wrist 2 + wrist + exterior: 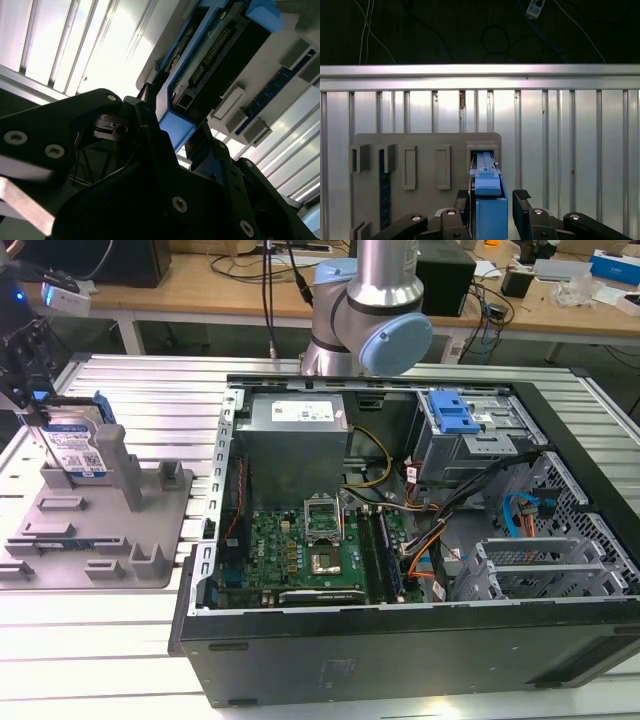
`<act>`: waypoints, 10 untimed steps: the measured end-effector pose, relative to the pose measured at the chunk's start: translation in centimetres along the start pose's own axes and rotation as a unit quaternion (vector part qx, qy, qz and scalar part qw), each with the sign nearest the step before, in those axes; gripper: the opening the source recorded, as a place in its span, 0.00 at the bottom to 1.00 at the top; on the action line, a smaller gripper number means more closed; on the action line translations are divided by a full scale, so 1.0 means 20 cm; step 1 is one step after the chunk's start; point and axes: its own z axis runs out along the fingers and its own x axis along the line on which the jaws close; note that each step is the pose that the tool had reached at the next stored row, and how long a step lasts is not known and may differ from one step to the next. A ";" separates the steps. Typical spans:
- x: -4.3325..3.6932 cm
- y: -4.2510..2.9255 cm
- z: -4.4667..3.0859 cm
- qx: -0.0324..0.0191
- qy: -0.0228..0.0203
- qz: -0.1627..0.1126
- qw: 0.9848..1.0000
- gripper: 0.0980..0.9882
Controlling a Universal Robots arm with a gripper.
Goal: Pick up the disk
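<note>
The disk (76,446) stands on edge at the far end of the grey fixture (150,530), on the exterior view's left, its white-and-blue label facing the camera. My gripper (33,405) comes down on its top edge from the left. In the first wrist view the disk's blue rail (489,200) sits between the two black fingers (462,200), just above the fixture's slot (482,152). In the second wrist view the blue rail corner (175,131) is between the dark fingers (145,117). The gripper is open around the disk.
An open computer case (400,540) with motherboard, cables and a blue-latched drive cage (455,415) takes up the exterior view's middle and right. The arm's base (370,310) rises behind it. The grey fixture has upright posts (118,465) beside the disk. A slatted aluminium table (110,640) lies underneath.
</note>
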 end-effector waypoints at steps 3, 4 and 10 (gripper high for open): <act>0.000 0.001 0.000 0.000 0.000 0.000 1.000 0.43; 0.000 0.001 0.000 0.000 0.000 0.000 1.000 0.43; 0.006 0.001 0.007 0.000 0.000 0.000 1.000 0.43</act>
